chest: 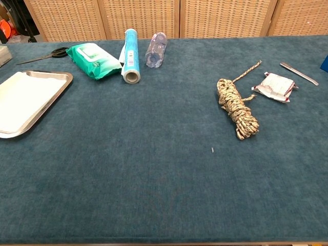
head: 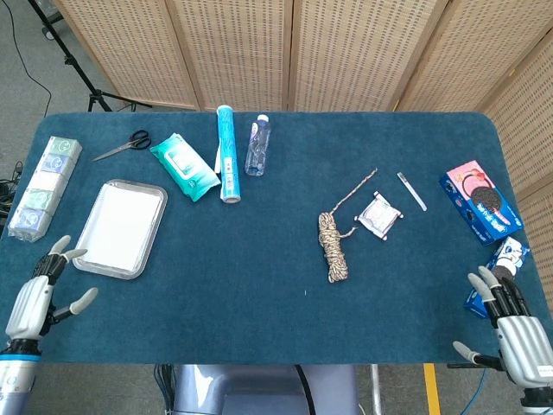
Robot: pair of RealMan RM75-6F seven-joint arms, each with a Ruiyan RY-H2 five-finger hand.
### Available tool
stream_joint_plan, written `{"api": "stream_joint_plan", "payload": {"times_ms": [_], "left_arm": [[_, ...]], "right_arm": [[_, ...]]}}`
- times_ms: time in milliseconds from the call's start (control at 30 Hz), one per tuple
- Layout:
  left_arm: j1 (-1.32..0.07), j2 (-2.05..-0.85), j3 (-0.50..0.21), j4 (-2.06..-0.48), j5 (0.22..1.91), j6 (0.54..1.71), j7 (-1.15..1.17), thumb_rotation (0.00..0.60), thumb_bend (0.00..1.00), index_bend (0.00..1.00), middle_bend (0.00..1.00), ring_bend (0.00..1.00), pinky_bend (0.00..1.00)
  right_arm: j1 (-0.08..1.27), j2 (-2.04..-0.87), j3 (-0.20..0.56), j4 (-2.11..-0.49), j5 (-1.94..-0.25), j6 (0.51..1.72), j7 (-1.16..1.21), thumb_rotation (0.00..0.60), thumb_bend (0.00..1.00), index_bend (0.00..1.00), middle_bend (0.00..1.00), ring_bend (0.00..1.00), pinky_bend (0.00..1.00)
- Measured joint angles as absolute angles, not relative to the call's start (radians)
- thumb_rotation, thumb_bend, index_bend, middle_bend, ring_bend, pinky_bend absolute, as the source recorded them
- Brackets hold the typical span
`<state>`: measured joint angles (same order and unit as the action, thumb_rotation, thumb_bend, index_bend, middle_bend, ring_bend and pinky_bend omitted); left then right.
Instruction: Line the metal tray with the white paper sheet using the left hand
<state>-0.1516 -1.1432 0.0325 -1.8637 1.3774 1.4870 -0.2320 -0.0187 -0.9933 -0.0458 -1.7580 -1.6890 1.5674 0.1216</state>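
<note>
At the table's near left corner, the robot's left hand (head: pixel 36 294) hovers with fingers spread, holding nothing, just clear of the metal tray (head: pixel 154 226). White paper sheet (head: pixel 119 228) lies flat inside the tray, covering its floor, so the lining looks done. Far right, the right hand (head: pixel 510 324) rests idle, fingers apart and empty, near a blue packet (head: pixel 499 270).

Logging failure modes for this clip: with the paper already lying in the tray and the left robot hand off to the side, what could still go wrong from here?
1. The white paper sheet lies loose in the metal tray; nothing holds it, so a bump or draught could shift it.
2. The left robot hand hangs open close to the tray's near corner; a careless arm move might nudge the tray.
3. The wet wipes pack sits just beyond the tray and could be knocked too.
</note>
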Motion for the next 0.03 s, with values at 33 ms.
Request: {"api": "stream_joint_plan", "payload": {"times_ms": [33], "left_arm": [[-0.146,-1.146,0.035,-1.858,1.384,1.491,-0.227,0.115,0.0,0.22,0.0,0.0,0.0]], "right_arm": [[-0.018,-0.994,-0.046,-1.757,-1.687,1.566,0.122,0.6,0.0,0.0,0.0,0.0,0.0]]}}
